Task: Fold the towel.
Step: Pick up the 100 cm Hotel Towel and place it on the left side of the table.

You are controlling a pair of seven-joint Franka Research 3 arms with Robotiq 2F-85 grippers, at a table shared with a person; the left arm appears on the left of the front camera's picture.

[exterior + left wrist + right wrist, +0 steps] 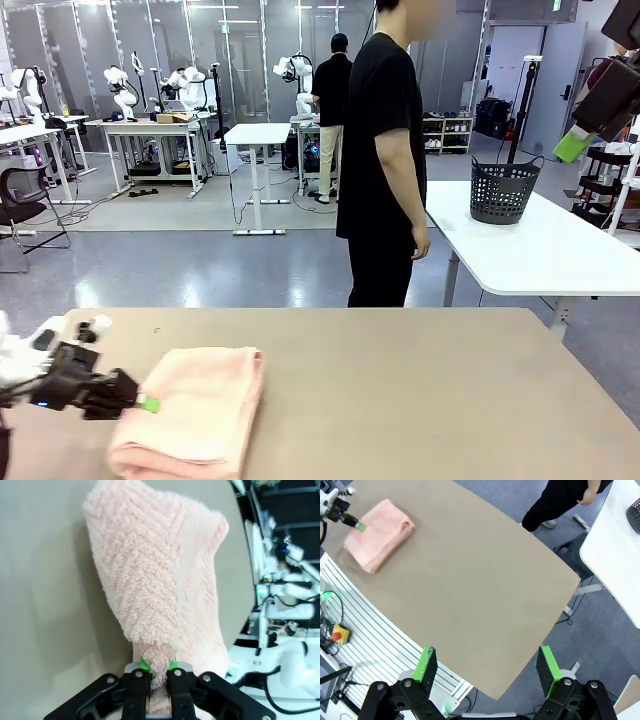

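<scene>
Left claw pinching the towel's near edge

The left claw (159,672) grips the edge of the folded towel (195,410), which stretches straight ahead of it along the tan bench (420,390). The right claw (485,667), released wide, hangs high and well apart, so the left arm is nearer; white tables stand behind.

The towel (195,405) lies on the table's (420,390) left part, person (385,160) standing behind.

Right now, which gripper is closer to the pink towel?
Left. The left gripper is pinched on the towel's edge at the table's near left corner. The right gripper hangs open high above the table, far off on the other side.
</scene>
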